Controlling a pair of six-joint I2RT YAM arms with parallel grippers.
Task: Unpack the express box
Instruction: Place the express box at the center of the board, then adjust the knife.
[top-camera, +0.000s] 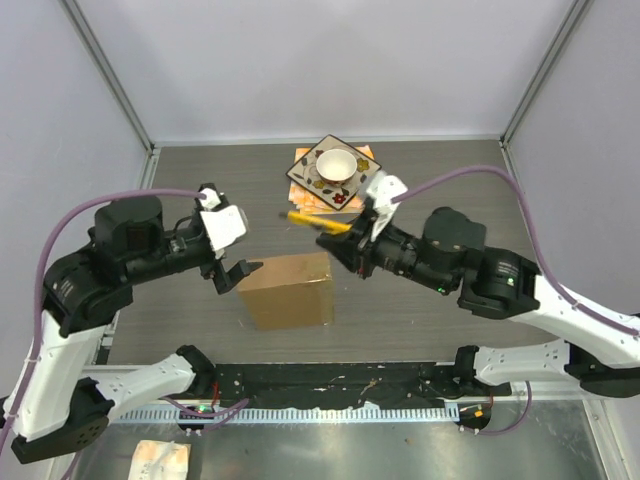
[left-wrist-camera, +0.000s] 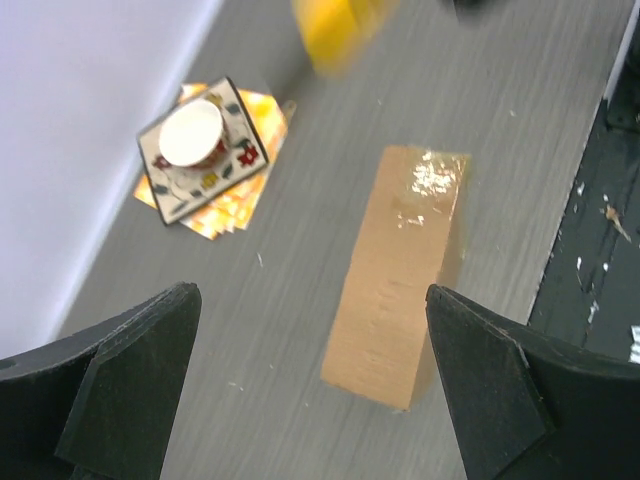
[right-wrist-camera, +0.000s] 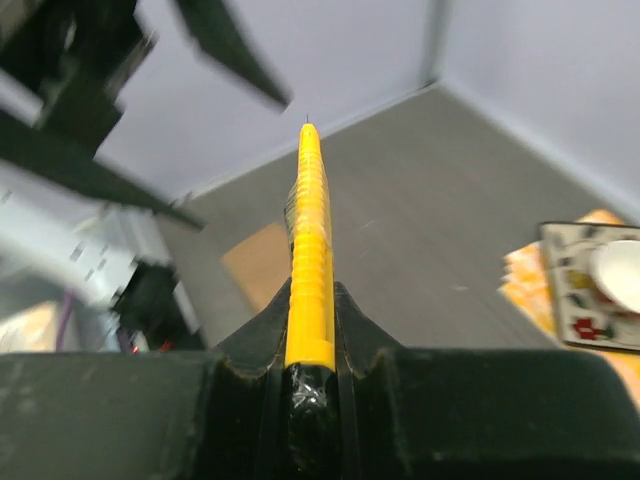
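The express box (top-camera: 288, 290) is a plain brown cardboard box lying shut on the grey table, with glossy tape on its top (left-wrist-camera: 432, 178). My left gripper (top-camera: 232, 270) hangs just above and left of the box's left edge, jaws wide open and holding nothing (left-wrist-camera: 310, 295). My right gripper (top-camera: 350, 245) hovers over the box's far right corner, shut on a long yellow ribbed tool (right-wrist-camera: 308, 230). The tool (top-camera: 315, 221) points left, above the table behind the box. A corner of the box (right-wrist-camera: 258, 262) shows beneath the tool.
A patterned square plate (top-camera: 352, 187) with a white bowl (top-camera: 336, 163) rests on orange sheets at the back centre, just behind the right gripper. The plate (left-wrist-camera: 243, 152) also shows in the left wrist view. Grey walls enclose the table on three sides.
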